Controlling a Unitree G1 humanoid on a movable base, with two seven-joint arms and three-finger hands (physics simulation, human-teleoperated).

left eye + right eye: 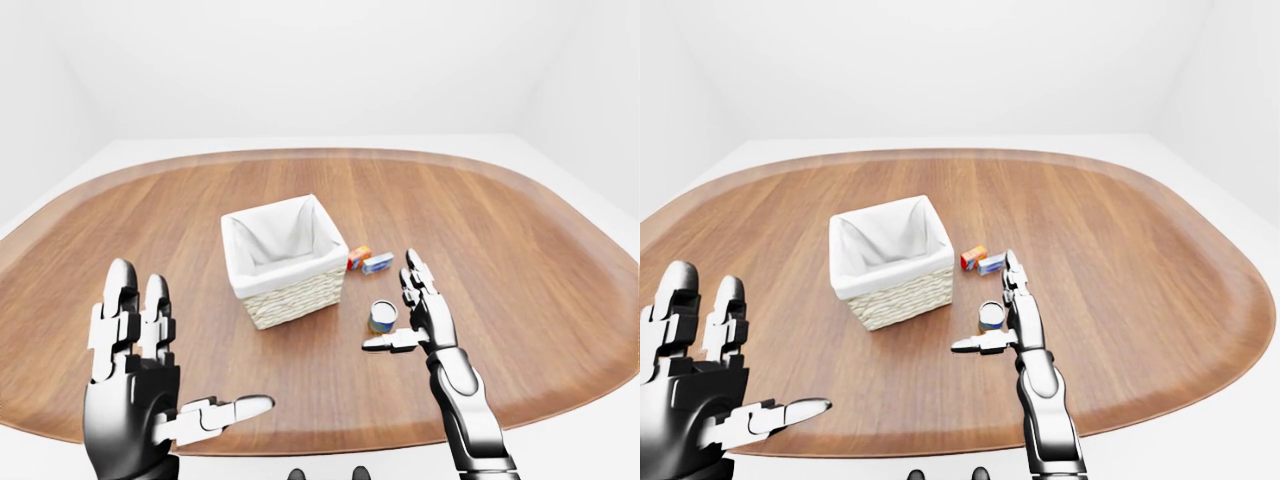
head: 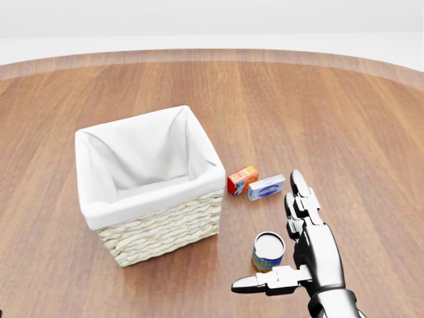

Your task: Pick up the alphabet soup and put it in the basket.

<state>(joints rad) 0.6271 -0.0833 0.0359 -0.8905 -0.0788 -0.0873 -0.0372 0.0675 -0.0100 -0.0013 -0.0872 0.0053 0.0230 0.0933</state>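
Observation:
The alphabet soup can [image 2: 267, 251] stands upright on the wooden table, just right of the wicker basket [image 2: 156, 228] with its white cloth lining. My right hand [image 2: 286, 248] is open beside the can: its fingers [image 2: 301, 199] stand to the can's right and its thumb reaches under it in the view, not closed on it. My left hand [image 1: 160, 375] is open and empty at the lower left of the left-eye view, well away from the can and basket.
An orange box [image 2: 242, 179] and a blue-white box [image 2: 265, 187] lie on the table [image 2: 344, 119] right of the basket, above the can in the head view. The table's rounded edge [image 1: 330, 440] runs close to my hands.

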